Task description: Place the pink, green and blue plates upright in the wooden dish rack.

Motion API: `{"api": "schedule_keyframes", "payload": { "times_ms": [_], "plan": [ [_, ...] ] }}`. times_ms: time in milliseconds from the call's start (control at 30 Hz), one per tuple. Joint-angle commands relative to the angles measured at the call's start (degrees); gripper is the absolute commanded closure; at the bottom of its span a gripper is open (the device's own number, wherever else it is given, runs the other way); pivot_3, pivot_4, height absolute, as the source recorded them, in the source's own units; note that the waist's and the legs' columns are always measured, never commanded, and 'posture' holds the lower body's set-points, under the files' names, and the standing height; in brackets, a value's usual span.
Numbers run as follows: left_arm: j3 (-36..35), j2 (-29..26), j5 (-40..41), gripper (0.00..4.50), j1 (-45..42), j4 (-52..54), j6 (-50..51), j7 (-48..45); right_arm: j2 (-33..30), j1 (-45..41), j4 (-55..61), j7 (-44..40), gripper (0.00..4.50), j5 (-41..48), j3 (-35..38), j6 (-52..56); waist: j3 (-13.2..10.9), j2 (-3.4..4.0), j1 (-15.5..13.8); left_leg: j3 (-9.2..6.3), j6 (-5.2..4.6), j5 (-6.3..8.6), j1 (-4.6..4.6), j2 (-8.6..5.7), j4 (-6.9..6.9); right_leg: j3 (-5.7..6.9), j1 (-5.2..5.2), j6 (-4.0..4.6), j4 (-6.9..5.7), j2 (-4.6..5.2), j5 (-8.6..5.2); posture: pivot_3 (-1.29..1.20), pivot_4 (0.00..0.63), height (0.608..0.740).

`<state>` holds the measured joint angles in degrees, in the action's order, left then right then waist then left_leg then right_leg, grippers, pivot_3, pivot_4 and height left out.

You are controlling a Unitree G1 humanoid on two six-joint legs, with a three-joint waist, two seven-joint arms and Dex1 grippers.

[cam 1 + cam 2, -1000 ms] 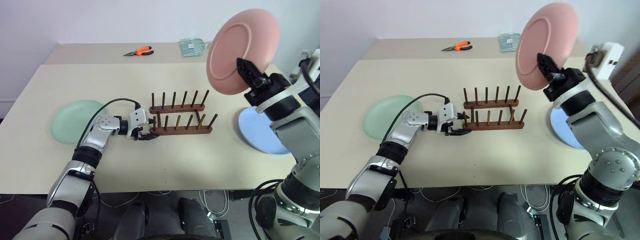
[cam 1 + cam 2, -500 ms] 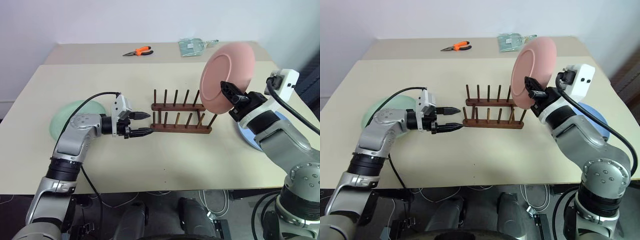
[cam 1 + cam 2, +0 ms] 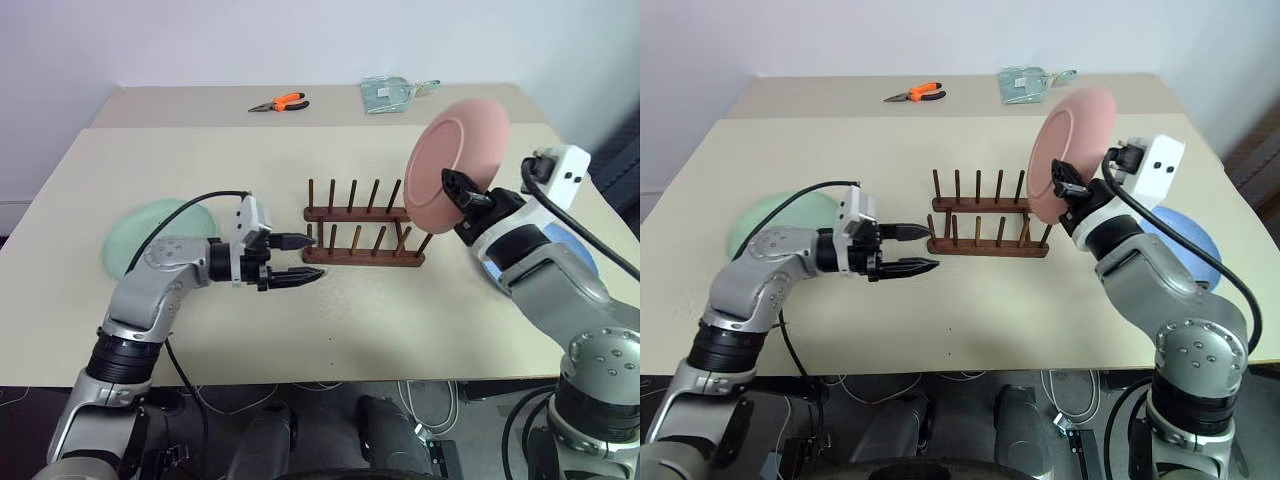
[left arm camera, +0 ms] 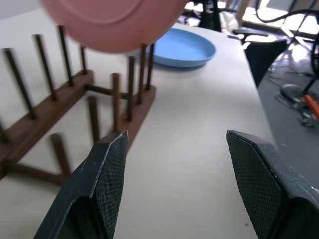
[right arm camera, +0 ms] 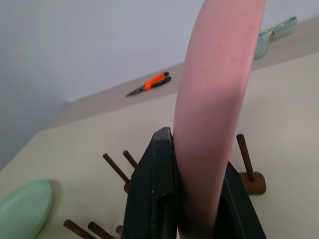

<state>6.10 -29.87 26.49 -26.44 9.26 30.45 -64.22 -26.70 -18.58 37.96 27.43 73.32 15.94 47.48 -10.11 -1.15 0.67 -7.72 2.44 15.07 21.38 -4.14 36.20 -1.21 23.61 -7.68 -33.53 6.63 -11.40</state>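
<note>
The pink plate (image 3: pixel 455 165) stands on edge in the air above the right end of the wooden dish rack (image 3: pixel 360 236), with my right gripper (image 3: pixel 461 191) shut on its lower rim; the wrist view shows the fingers (image 5: pixel 159 191) clamping that rim (image 5: pixel 219 89). My left gripper (image 3: pixel 313 258) hovers open and empty just left of the rack, pointing at it, its fingers (image 4: pixel 107 169) spread wide. The green plate (image 3: pixel 150 235) lies flat at the table's left, behind my left arm. The blue plate (image 3: pixel 1185 235) lies flat at the right, partly hidden by my right arm.
Orange-handled pliers (image 3: pixel 280 102) and a clear greenish dustpan (image 3: pixel 390 93) lie on the rear table. A black cable (image 3: pixel 200 200) loops over my left forearm. Bare tabletop (image 3: pixel 380 320) stretches in front of the rack.
My left gripper has lifted off the table and drawn back a little from the rack's left end, staying open. My right arm has brought the pink plate down toward the rack's right end.
</note>
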Motion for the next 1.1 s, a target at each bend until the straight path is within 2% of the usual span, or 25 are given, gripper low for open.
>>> {"api": "schedule_keyframes", "payload": {
  "times_ms": [33, 67, 133, 233, 267, 433, 500, 600, 700, 833, 967, 1100],
  "plan": [
    [0.6, 0.5, 0.6, 1.23, -0.3, 2.2, -0.7, 0.7, -1.4, -1.3, 0.2, -0.6, 3.70, -1.9, -0.1, -1.1, 0.0, 0.00, 0.0, 0.00, 0.00, 0.00, 0.00, 0.00, 0.00, 0.00, 0.00, 0.00, 0.00, 0.00, 0.00, 0.00, 0.150, 0.740],
    [0.8, 0.7, 0.4, 1.23, -0.2, 2.2, -0.7, 1.0, -1.9, -1.9, -0.1, -1.5, 3.45, -3.0, -0.6, -1.0, 0.0, 0.00, 0.0, 0.00, 0.00, 0.00, 0.00, 0.00, -0.01, 0.00, 0.00, 0.00, 0.00, 0.00, 0.00, 0.00, 0.150, 0.740],
    [1.0, 1.0, 0.4, 1.23, -0.2, 2.0, -0.3, 1.7, -3.1, -2.8, -0.4, -3.2, 2.49, -4.9, -1.5, -0.9, 0.0, 0.01, 0.0, 0.01, 0.00, 0.00, 0.00, 0.00, -0.01, 0.00, -0.01, 0.01, 0.02, 0.00, -0.01, 0.00, 0.150, 0.740],
    [-0.1, 1.8, 0.4, 0.34, -0.4, 0.5, 0.2, 4.3, -10.4, -4.5, 1.0, -10.3, 0.88, -15.4, -5.2, -1.3, 0.0, 0.08, 0.0, 0.03, -0.01, 0.00, 0.01, 0.00, 0.00, 0.00, 0.00, 0.00, 0.05, 0.00, -0.01, 0.00, 0.150, 0.740],
    [-0.6, 1.9, 0.3, 0.08, -0.3, 0.0, 0.1, 5.1, -12.8, -4.6, 1.3, -12.7, 0.86, -18.9, -5.9, -2.2, -0.1, 0.09, 0.0, 0.03, -0.01, 0.00, 0.01, 0.00, -0.01, 0.01, -0.01, 0.00, 0.07, 0.00, -0.01, 0.00, 0.150, 0.740],
    [-5.7, 3.1, -0.9, 0.08, -1.5, -4.7, -2.3, 12.9, -19.0, -5.3, -1.8, -21.8, 0.86, -29.0, -2.2, -8.4, -0.1, 0.05, -0.1, 0.04, -0.02, 0.01, 0.02, -0.01, 0.00, 0.04, -0.05, -0.03, 0.16, -0.01, -0.02, 0.00, 0.150, 0.740],
    [-9.3, 4.1, -1.8, 0.08, -2.5, -7.3, -4.1, 18.2, -20.1, -6.6, -3.3, -25.8, 0.86, -29.8, 0.0, -10.1, -0.1, 0.04, -0.1, 0.04, -0.02, 0.01, 0.02, 0.00, 0.01, 0.04, -0.06, -0.04, 0.17, -0.01, -0.01, 0.00, 0.150, 0.740],
    [-17.1, 5.8, -4.1, 0.00, -6.0, -13.2, -5.6, 32.4, -22.8, -9.8, -3.7, -34.2, 0.04, -31.7, -0.1, -13.4, -0.1, 0.06, 0.0, 0.04, -0.02, 0.01, 0.00, 0.01, 0.00, 0.04, -0.06, -0.17, 0.17, -0.02, 0.07, 0.00, 0.150, 0.740],
    [-26.7, 5.7, -5.5, 0.00, -8.6, -18.1, -3.9, 48.3, -25.0, -13.5, -2.5, -43.5, 0.04, -34.4, -6.2, -15.3, -0.1, 0.04, 0.4, 0.03, -0.01, 0.01, -0.01, 0.03, -0.05, 0.06, -0.04, -0.27, 0.19, -0.06, 0.06, 0.00, 0.150, 0.740],
    [-34.7, 5.6, -2.6, 0.00, -6.8, -15.7, -3.8, 54.8, -22.2, -15.2, -2.6, -49.6, 0.04, -39.8, -14.9, -18.1, 0.0, -0.04, 0.2, 0.03, -0.01, 0.02, -0.05, 0.05, -0.10, 0.05, -0.03, -0.41, 0.20, -0.05, -0.02, 0.00, 0.150, 0.740],
    [-37.1, 3.1, -4.5, 0.00, -1.8, -14.7, -2.5, 57.6, -17.1, -15.8, -5.0, -52.1, 0.04, -46.0, -21.7, -20.8, -0.1, -0.20, -0.2, 0.02, 0.00, 0.02, 0.03, -0.05, -0.01, 0.05, -0.04, -0.24, 0.21, 0.05, 0.10, 0.00, 0.150, 0.740],
    [-41.0, 2.0, -5.0, 0.00, 2.3, -16.3, 4.0, 65.0, -12.8, -14.8, -6.8, -54.6, 0.04, -50.1, -25.3, -23.2, -0.1, -0.25, -0.2, -0.02, 0.01, 0.02, 0.01, -0.06, -0.02, 0.07, -0.04, -0.23, 0.18, 0.03, 0.10, 0.00, 0.150, 0.740]
  ]
}}
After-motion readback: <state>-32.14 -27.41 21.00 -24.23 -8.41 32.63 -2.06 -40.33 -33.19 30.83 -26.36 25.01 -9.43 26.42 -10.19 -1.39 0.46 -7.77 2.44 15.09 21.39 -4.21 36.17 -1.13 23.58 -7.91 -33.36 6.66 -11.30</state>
